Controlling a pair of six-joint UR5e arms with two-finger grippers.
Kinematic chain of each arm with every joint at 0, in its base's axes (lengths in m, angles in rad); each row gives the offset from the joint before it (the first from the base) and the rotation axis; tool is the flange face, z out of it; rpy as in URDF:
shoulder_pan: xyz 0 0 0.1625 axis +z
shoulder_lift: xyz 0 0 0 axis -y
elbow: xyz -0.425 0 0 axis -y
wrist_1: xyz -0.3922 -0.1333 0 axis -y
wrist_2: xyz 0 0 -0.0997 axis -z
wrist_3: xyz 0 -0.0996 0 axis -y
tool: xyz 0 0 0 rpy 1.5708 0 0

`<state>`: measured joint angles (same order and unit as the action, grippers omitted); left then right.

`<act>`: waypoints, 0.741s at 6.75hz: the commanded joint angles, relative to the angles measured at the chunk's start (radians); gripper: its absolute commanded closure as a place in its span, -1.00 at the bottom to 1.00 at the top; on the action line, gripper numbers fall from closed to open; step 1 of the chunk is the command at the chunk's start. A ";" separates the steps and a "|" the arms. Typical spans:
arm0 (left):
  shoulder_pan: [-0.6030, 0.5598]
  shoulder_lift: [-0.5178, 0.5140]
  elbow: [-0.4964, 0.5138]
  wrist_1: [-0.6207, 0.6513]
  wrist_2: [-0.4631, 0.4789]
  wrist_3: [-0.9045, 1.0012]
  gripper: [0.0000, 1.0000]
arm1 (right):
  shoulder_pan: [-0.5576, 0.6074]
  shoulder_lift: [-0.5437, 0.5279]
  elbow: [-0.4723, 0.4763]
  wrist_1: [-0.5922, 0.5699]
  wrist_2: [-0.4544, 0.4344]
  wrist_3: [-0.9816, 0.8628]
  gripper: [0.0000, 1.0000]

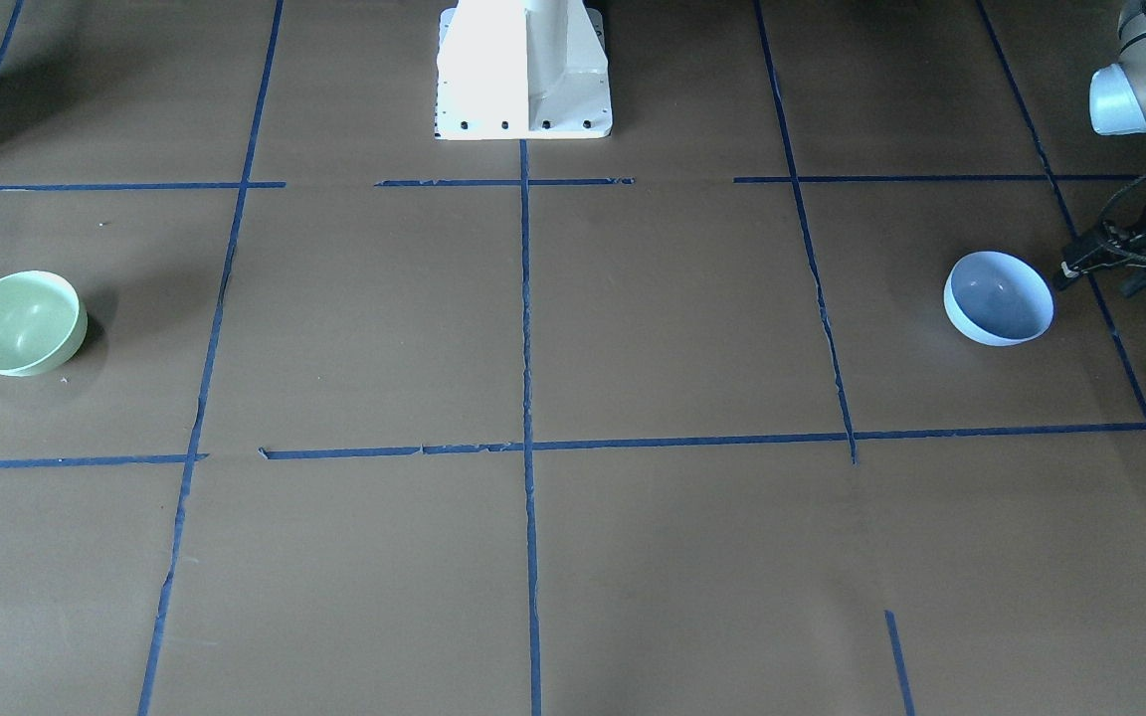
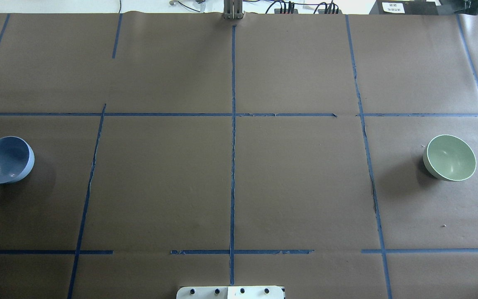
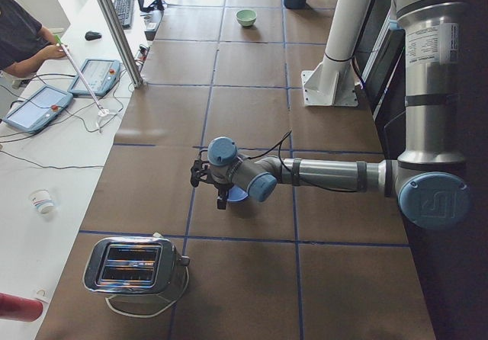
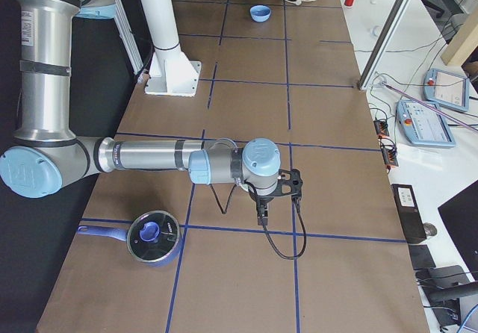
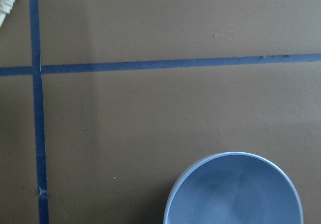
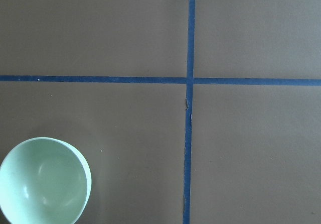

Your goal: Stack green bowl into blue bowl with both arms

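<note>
The green bowl [image 1: 22, 323] stands upright on the brown table at the robot's right end; it also shows in the overhead view [image 2: 449, 158] and at the right wrist view's lower left [image 6: 44, 180]. The blue bowl [image 1: 998, 297] stands upright at the robot's left end [image 2: 6, 160] and fills the left wrist view's lower right [image 5: 233, 190]. My left gripper [image 1: 1098, 278] hovers beside the blue bowl toward the table's end, fingers apart and empty. My right gripper [image 4: 280, 200] shows only in the exterior right view, and it is open.
The white pedestal [image 1: 523, 70] stands at mid table on the robot's side. A toaster [image 3: 131, 266] sits past the blue bowl at the left end. A lidded blue pot [image 4: 153, 236] sits at the right end. Blue tape lines cross the table.
</note>
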<state>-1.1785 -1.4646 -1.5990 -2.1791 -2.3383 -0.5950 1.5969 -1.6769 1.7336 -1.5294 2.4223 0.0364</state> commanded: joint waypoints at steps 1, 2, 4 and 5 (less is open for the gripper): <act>0.077 -0.002 0.066 -0.073 0.057 -0.060 -1.00 | 0.000 -0.001 -0.005 0.000 0.000 -0.001 -1.00; 0.089 -0.005 0.070 -0.073 0.056 -0.072 -1.00 | 0.000 -0.001 -0.005 0.000 0.000 -0.001 -1.00; 0.094 -0.005 0.071 -0.070 0.056 -0.075 -0.35 | 0.000 -0.001 -0.005 0.000 0.000 0.000 -1.00; 0.092 -0.007 0.071 -0.070 0.059 -0.074 0.09 | 0.000 0.000 -0.006 0.000 0.000 -0.001 -1.00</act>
<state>-1.0865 -1.4699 -1.5286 -2.2492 -2.2823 -0.6686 1.5969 -1.6779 1.7283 -1.5294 2.4221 0.0360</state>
